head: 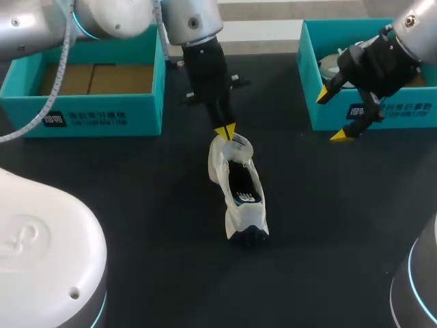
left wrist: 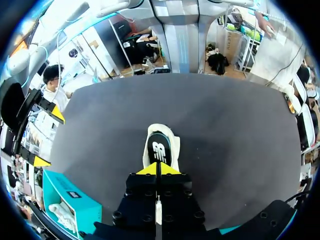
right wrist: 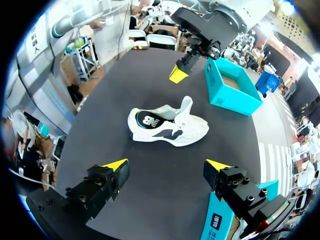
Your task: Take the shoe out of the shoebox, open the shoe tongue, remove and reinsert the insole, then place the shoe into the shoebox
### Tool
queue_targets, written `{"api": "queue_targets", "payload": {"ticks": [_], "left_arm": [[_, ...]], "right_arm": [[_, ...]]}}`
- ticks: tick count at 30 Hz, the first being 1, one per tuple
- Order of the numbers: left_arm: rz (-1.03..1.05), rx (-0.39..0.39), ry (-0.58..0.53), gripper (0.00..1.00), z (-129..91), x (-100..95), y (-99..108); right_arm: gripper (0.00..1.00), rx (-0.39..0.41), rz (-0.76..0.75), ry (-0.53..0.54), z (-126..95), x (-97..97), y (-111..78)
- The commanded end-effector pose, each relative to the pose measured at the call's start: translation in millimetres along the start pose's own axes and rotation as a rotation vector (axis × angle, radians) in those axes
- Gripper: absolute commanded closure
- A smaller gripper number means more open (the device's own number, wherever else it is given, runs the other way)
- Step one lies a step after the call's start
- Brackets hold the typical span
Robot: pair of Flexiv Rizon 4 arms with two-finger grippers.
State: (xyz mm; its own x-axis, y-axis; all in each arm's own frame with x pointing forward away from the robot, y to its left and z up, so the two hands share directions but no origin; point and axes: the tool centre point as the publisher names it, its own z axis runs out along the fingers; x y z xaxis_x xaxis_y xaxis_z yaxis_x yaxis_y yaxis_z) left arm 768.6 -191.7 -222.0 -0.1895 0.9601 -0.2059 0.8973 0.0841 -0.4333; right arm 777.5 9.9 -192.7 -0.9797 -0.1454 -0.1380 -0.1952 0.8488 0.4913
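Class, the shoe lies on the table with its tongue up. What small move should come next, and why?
Probably bring the left gripper from the tongue toward the opening of the shoe, over the insole. The tongue already stands up, the insole lies inside, and the left gripper, shut, sits by the tongue, not at the opening.

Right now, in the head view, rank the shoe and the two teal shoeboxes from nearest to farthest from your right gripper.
1. Right shoebox, just behind the right gripper.
2. Shoe, mid-table, toward the left.
3. Left shoebox, at the far left side.
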Motion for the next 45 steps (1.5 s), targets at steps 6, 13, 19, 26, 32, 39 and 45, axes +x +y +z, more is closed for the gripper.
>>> {"api": "queue_targets", "payload": {"ticks": [6,13,19,26,32,39,45], "left_arm": [[-0.015,-0.01,0.09,1.0,30.6,-5.3,-0.4],[-0.026,-0.028,0.127,1.0,58.3,-5.8,1.7],[-0.034,-0.065,0.154,1.0,93.1,-3.9,8.6],[-0.05,-0.096,0.151,1.0,113.8,-7.5,11.3],[-0.05,-0.096,0.151,1.0,113.8,-7.5,11.3],[-0.05,-0.096,0.151,1.0,113.8,-7.5,11.3],[-0.046,-0.158,0.149,1.0,120.1,-7.7,15.7]], "right_arm": [[0.0,0.003,0.001,0.0,0.6,-0.2,0.4],[0.0,0.003,0.001,0.0,0.6,-0.2,0.4],[0.0,0.003,0.001,0.0,0.6,-0.2,0.4],[0.0,0.003,0.001,0.0,0.6,-0.2,0.4],[0.0,0.003,0.001,0.0,0.6,-0.2,0.4],[0.0,0.003,0.001,0.0,0.6,-0.2,0.4],[0.0,0.003,0.001,0.0,0.6,-0.2,0.4]]}}
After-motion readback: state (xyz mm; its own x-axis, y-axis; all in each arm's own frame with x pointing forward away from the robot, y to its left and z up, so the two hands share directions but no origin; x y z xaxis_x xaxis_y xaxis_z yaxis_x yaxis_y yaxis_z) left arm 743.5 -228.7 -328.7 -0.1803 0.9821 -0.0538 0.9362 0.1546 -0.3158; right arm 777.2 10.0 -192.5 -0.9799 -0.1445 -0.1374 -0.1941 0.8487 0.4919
